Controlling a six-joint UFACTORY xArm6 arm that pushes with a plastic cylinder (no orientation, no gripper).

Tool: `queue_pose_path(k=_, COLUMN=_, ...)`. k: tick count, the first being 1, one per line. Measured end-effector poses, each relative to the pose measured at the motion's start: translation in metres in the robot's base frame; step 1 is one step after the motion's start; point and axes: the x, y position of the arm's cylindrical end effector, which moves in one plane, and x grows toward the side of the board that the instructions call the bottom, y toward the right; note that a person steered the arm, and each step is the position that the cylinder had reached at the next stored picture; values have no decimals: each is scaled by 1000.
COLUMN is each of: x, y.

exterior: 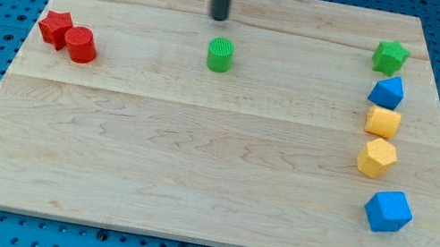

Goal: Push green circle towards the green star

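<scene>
Green circle (221,55), a short ribbed cylinder, stands on the counter (191,182) just below my tip (219,19) and a shade to the view's right of it, close but apart. My tip is the blunt end of a plain dark rod. It carries no grasping part, so nothing here can spread or pinch.

The green star (390,56) lies well off to the view's right of my tip, almost level with it, at the top of a column of blocks. Below the star come a blue block (387,91), a yellow block (383,122), a yellow hexagon (376,158) and a second blue block (388,211).

As I judge it, the push must run to the view's right and slightly up. My tip therefore needs to get round to the circle's left side first, since a push from where it stands would send the circle down the view.

Far to the view's left of my tip, a red star (55,26) and a red cylinder (81,45) touch. The counter is pale, smooth wood, so the circle should slide easily.
</scene>
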Motion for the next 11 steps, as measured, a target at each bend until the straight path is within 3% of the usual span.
queue_pose_path(k=1, x=64, y=-34)
queue_pose_path(k=2, x=106, y=-33)
queue_pose_path(k=4, x=55, y=97)
queue_pose_path(k=6, x=-1, y=118)
queue_pose_path(k=7, x=-13, y=104)
queue_pose_path(k=9, x=-16, y=179)
queue_pose_path(k=10, x=-39, y=154)
queue_pose_path(k=11, x=-40, y=184)
